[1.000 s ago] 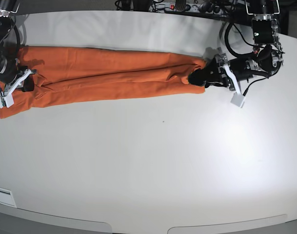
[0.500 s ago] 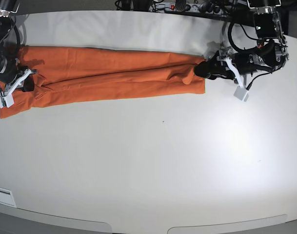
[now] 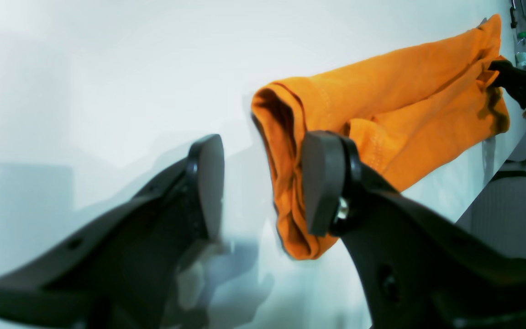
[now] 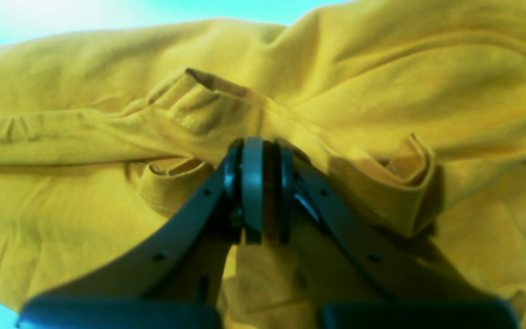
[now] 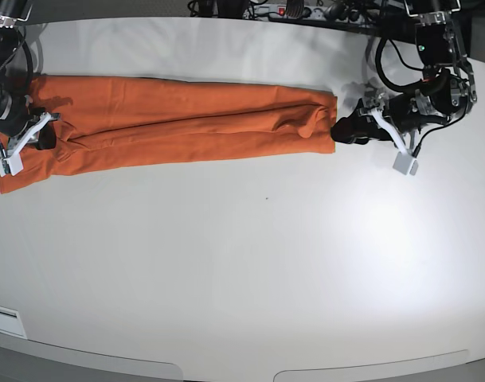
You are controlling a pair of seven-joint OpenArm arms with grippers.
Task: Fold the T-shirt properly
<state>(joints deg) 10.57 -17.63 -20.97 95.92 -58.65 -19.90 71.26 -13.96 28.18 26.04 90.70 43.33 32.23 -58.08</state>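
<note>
The orange T-shirt (image 5: pixel 178 127) lies folded into a long narrow band across the far side of the white table (image 5: pixel 250 255). My left gripper (image 5: pixel 343 131) is open and empty, just off the band's right end. In the left wrist view its jaws (image 3: pixel 263 178) stand apart, with the T-shirt's layered end (image 3: pixel 404 105) right behind one pad (image 3: pixel 320 183). My right gripper (image 5: pixel 39 135) is at the band's left end. In the right wrist view it (image 4: pixel 260 183) is shut on a bunched fold of the T-shirt (image 4: pixel 107 105).
Cables and a power strip (image 5: pixel 294 11) run along the table's back edge. A white label (image 5: pixel 3 320) sits at the front left corner. A bottle (image 3: pixel 523 50) stands beyond the far table edge in the left wrist view.
My left gripper has let go of the T-shirt's right end and pulled back to the right, off the fabric. The right arm has not moved.
</note>
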